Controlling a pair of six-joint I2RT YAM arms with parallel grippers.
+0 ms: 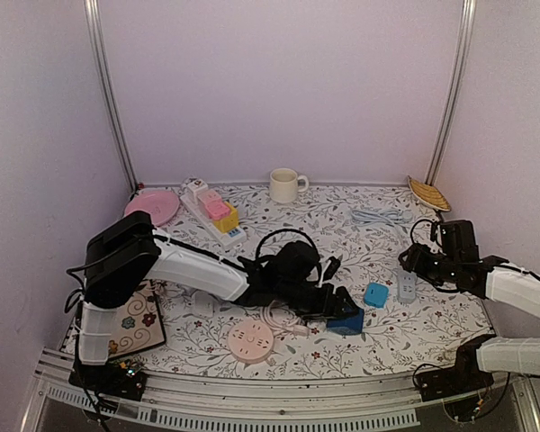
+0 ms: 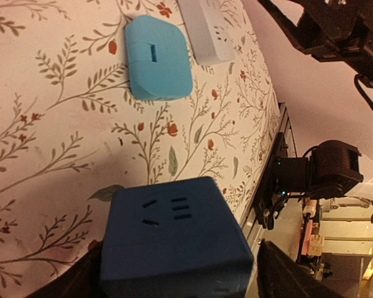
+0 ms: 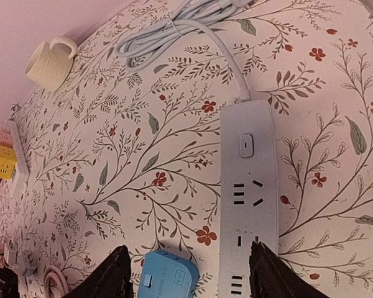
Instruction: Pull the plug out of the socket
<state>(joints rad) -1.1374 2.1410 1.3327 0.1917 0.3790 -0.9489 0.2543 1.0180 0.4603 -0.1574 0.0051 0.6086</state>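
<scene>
My left gripper (image 1: 340, 317) is open around a dark blue cube socket (image 1: 347, 322) at the table's front middle. In the left wrist view the cube (image 2: 174, 242) fills the space between my dark fingers (image 2: 286, 273), and its slots are empty. A light blue adapter (image 1: 375, 294) lies loose just right of it, and also shows in the left wrist view (image 2: 156, 57) and the right wrist view (image 3: 168, 276). A white power strip (image 1: 406, 286) lies beside that, its slots empty (image 3: 247, 205). My right gripper (image 3: 196, 273) is open and empty, hovering over the strip and the adapter.
A second white strip (image 1: 198, 209) at the back left carries pink and yellow plugs (image 1: 220, 214). Also on the table are a cream mug (image 1: 285, 185), a pink plate (image 1: 153, 206), a round pink socket (image 1: 251, 341), a pale pink cable loop (image 1: 288, 236) and a coiled white cable (image 1: 382, 216).
</scene>
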